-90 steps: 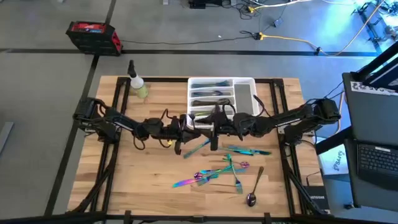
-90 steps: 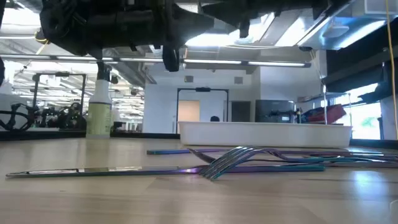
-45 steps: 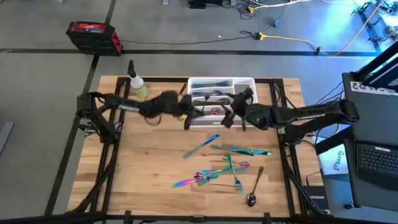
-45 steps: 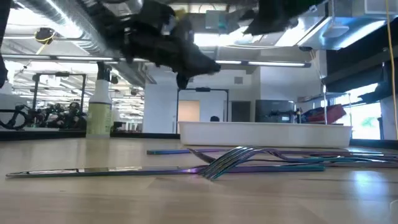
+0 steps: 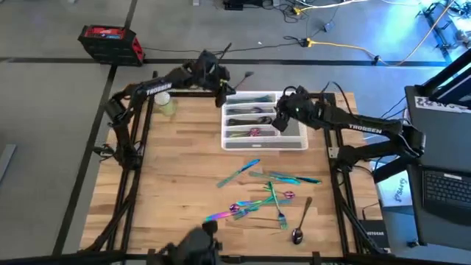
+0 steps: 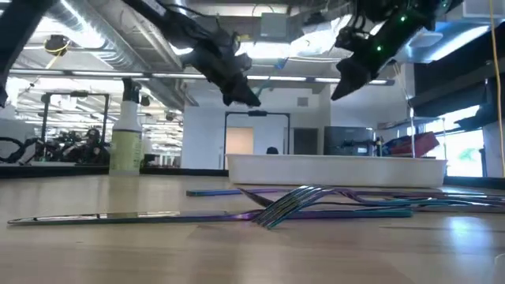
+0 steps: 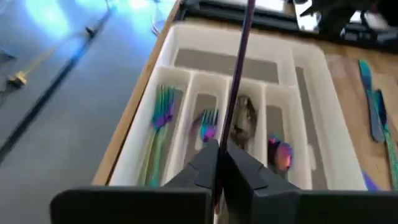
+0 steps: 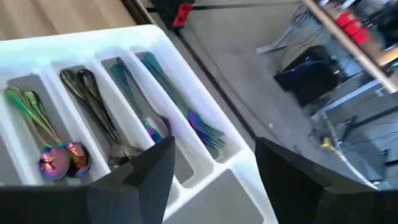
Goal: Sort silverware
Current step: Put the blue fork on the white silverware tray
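High view: the left gripper point(image 5: 219, 82) hangs beside the white tray's point(image 5: 301, 141) far-left corner, fingers clamped on a slim utensil point(image 5: 237, 79) whose handle juts out over the tray's compartments in the left wrist view. The right gripper point(image 5: 281, 118) hovers above the tray's right side, fingers spread and empty, while loose silverware point(image 5: 266, 197) lies scattered on the wooden table point(image 5: 169, 177) well apart from both.
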